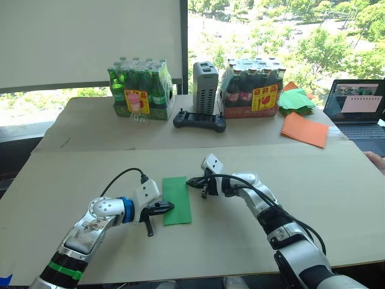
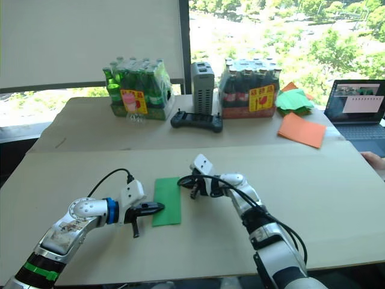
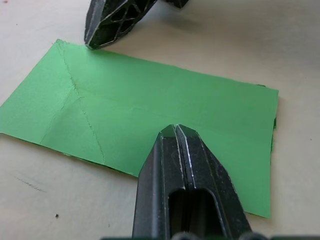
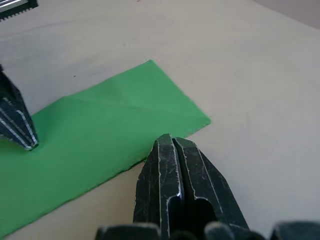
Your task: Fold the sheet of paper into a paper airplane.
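Note:
The sheet of paper (image 1: 177, 200) lies flat on the table as a narrow bright green rectangle, folded over with faint diagonal creases near one end (image 3: 75, 110). My left gripper (image 1: 169, 206) is shut, its tip resting on the paper's near left edge (image 3: 176, 131). My right gripper (image 1: 191, 181) is also shut, and its tip touches the paper's far right corner (image 4: 168, 140). Neither gripper holds the paper. No paper airplane shape shows.
At the back stand two shrink-wrapped bottle packs (image 1: 139, 89) (image 1: 252, 90), a grey box (image 1: 205, 87) and a black controller (image 1: 200, 121). A pile of green papers (image 1: 296, 100), orange sheets (image 1: 305, 129) and a laptop (image 1: 356, 108) sit far right. A person's hand (image 1: 376, 160) rests at the right edge.

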Tool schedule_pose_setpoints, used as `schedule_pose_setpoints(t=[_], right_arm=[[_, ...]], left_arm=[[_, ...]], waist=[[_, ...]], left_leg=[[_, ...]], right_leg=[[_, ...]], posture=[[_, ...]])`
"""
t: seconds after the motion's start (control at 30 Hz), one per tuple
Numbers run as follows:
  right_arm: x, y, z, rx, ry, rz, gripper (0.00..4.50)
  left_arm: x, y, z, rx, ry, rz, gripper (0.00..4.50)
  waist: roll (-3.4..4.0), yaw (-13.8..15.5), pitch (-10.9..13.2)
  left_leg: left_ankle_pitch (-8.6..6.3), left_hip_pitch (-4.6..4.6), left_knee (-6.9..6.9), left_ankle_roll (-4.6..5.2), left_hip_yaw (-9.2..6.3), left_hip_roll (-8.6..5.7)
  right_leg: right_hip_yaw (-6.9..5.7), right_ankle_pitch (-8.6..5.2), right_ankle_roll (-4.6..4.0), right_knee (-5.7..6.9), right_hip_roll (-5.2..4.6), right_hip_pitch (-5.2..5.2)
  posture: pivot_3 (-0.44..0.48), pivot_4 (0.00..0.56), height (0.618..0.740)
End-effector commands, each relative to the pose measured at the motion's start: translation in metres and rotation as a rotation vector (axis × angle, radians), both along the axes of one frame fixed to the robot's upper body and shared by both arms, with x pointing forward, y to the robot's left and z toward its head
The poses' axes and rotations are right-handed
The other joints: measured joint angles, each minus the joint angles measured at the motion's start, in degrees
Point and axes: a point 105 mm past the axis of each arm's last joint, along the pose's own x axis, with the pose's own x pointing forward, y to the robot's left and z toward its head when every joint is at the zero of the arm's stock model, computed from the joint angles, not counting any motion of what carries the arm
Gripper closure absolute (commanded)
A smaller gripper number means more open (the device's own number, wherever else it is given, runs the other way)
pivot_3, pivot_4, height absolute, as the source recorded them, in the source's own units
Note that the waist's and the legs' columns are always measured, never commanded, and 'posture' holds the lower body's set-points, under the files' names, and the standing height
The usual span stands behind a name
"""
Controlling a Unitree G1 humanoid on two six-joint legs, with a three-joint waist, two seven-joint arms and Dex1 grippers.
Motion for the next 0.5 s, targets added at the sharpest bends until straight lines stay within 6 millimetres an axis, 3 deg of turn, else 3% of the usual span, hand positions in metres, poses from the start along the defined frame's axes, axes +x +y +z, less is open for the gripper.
schedule_pose_setpoints(t=[0.03,0.27,0.5], right_arm=[[-0.018,0.003,-0.007,-0.014,0.046,0.04,4.45],[-0.042,0.005,-0.014,-0.033,0.075,0.069,4.45],[-0.048,0.004,-0.013,-0.041,0.081,0.072,4.45]], left_arm=[[-0.002,0.001,-0.002,0.014,0.008,-0.002,4.5],[-0.001,-0.001,-0.002,0.014,0.008,-0.009,4.5],[0.001,-0.002,-0.003,0.013,0.009,-0.013,4.5]], waist=[[0.0,0.01,0.0],[0.0,0.02,0.0],[0.0,0.1,0.0]], left_leg=[[0.0,0.0,0.0,0.0,0.0,0.0],[-0.01,0.01,0.0,0.0,0.01,0.0],[-0.01,0.01,0.0,0.0,0.01,0.0]], right_leg=[[0.0,0.0,0.0,0.0,0.0,-0.01],[0.0,0.0,0.0,-0.01,0.0,0.0],[0.0,0.0,0.0,-0.03,-0.01,0.01]], posture=[[0.0,0.15,0.675],[0.0,0.15,0.675],[0.0,0.15,0.675]])
